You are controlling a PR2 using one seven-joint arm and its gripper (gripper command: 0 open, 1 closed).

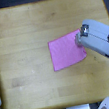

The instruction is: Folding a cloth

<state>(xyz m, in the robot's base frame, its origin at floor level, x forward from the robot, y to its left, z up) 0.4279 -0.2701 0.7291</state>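
You could not tell how far the fingers were parted, nor whether they had hold of anything: the grey-white gripper sat low over the upper corner of the small, thin pink-magenta fabric cloth on the exterior view's right. The cloth lay flat, slightly skewed, near the middle of the pale wooden tabletop. Judge it light and limp; pinch a corner, since a mid-edge grip would likely bunch it.

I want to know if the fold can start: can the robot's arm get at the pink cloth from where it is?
Probably yes. The gripper is already over the exterior view's right edge of the small pink-magenta fabric cloth, which lies flat on the wooden tabletop with nothing between. Whether the jaws are open is too blurred to tell.
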